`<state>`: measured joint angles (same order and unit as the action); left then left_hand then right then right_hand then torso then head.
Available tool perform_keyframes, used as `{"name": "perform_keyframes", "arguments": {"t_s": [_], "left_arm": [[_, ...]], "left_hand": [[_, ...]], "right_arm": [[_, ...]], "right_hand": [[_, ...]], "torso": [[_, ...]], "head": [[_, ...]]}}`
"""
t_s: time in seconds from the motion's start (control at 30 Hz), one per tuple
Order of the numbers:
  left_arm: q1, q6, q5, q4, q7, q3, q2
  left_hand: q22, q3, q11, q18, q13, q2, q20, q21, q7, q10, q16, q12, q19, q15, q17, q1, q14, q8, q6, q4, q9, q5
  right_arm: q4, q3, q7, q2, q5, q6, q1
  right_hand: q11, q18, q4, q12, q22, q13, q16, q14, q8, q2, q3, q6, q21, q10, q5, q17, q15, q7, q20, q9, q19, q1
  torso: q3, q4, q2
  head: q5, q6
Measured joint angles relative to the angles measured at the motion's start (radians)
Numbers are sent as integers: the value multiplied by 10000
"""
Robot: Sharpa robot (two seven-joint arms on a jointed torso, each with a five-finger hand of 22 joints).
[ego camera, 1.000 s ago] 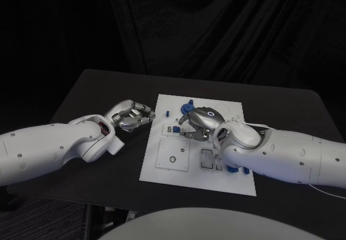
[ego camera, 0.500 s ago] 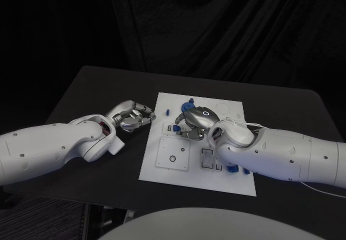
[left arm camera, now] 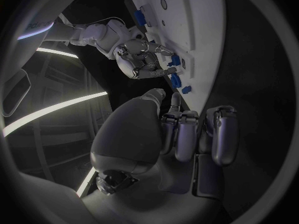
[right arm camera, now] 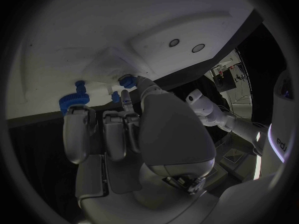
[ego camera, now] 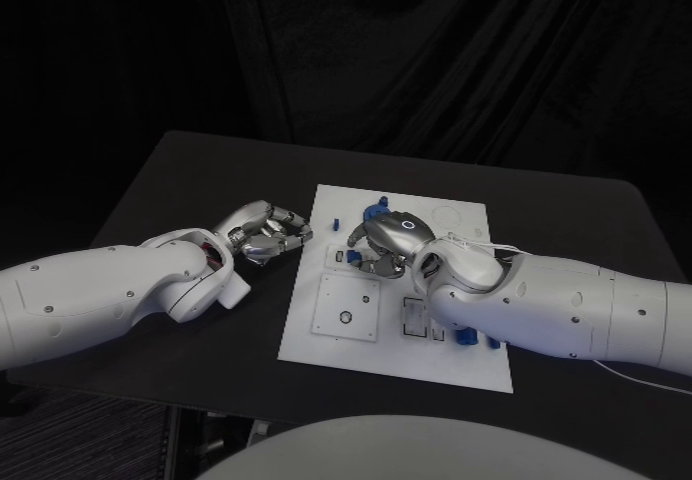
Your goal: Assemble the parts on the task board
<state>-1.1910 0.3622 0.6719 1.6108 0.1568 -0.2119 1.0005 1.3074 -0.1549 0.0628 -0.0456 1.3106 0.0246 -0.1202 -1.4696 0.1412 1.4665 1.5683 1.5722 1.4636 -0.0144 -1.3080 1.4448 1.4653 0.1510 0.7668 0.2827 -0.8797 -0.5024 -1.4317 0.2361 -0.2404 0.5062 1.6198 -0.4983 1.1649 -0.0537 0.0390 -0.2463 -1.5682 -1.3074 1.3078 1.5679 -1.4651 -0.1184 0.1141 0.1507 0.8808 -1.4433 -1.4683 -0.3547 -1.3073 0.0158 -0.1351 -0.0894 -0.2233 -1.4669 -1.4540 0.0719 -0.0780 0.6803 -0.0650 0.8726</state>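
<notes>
Two robot hands are low over the worktop point(ego camera: 173, 170). The left robot hand point(ego camera: 264, 232) rests curled beside the board point(ego camera: 368, 345) — fingers folded in, holding nothing. The right robot hand point(ego camera: 387, 240) bends down over the board's far half, fingertips among blue parts point(right arm camera: 127, 80) — whether it grips one, I cannot tell.

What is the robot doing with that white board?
It is putting small blue parts together on the white board. Its right hand is down over the far end of the board, fingers reaching at a blue part there. Its left hand waits beside the board over the black table, fingers curled in, holding nothing.
</notes>
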Motion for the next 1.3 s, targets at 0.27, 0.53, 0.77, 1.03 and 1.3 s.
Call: {"name": "perform_keyframes", "arguments": {"t_s": [0.27, 0.53, 0.77, 1.03, 1.3], "left_arm": [[2, -57, 6, -50, -20, 0, -68], [10, -122, 9, -102, -42, 0, -139], [15, -173, 12, -136, -58, 0, -190], [27, -261, 13, -185, -76, 0, -276], [53, -320, 14, -217, -70, 0, -378]], "left_hand": [[0, 0, 0, 0, -3, 11, 0, 41, 0, 0, 0, 1, 0, 0, 1, 11, 0, 0, 0, 0, 20, 1], [0, 0, 0, 0, -7, 11, 0, 100, 0, -1, 0, 1, 0, 0, 2, 11, 0, 42, 0, 0, 40, 1], [0, 0, 0, 0, -8, 10, 0, 100, 0, -1, 0, 1, 0, 0, 2, 11, 0, 41, 0, 0, 67, 2], [0, 0, -1, 0, -8, 10, 0, 140, 0, -1, 0, 2, 0, 0, 3, 10, 0, 79, 0, 0, 92, 2], [-1, -10, 0, 0, 1, 186, 0, 204, 0, -3, 0, 41, 0, 0, 4, -167, 0, 159, 0, 48, 297, 345]], "right_arm": [[113, -3, 51, -103, 2, 25, -22], [257, -7, 52, -166, 4, 120, -59], [338, -23, 50, -218, 47, 204, -94], [347, -44, 52, -227, 198, 242, -102], [275, -59, 163, -140, 280, 84, -104]], "right_hand": [[0, 1, 230, 0, 1, -1, 0, 0, -335, -53, 66, 569, 0, 0, -131, 0, 0, 126, 0, -231, 0, -53], [36, 1, 302, 0, 1, -1, 0, 0, -405, -53, 55, 656, 0, 36, -47, 0, 0, 109, 0, -321, 0, -53], [36, 1, 438, 0, 1, -2, 0, 0, -405, -116, 98, 656, 29, 36, -47, 0, 0, 109, 0, -408, 0, -121], [74, 1, 677, 0, 2, -2, 0, -36, -402, -11, 152, 472, 87, -2, -49, 0, 37, 146, 0, -507, 0, -333], [184, 2, 1047, 0, -7, -2, 0, -27, -1231, -51, 274, 838, 87, 35, -1106, 0, 121, 140, 73, -826, -2, -499]], "torso": [[4, -8, -1], [-1, -3, -3], [-11, -11, -9], [-12, 12, -14], [-17, 11, -12]], "head": [[1, 0], [-5, 0], [-20, 0], [-103, 0], [-121, 0]]}}
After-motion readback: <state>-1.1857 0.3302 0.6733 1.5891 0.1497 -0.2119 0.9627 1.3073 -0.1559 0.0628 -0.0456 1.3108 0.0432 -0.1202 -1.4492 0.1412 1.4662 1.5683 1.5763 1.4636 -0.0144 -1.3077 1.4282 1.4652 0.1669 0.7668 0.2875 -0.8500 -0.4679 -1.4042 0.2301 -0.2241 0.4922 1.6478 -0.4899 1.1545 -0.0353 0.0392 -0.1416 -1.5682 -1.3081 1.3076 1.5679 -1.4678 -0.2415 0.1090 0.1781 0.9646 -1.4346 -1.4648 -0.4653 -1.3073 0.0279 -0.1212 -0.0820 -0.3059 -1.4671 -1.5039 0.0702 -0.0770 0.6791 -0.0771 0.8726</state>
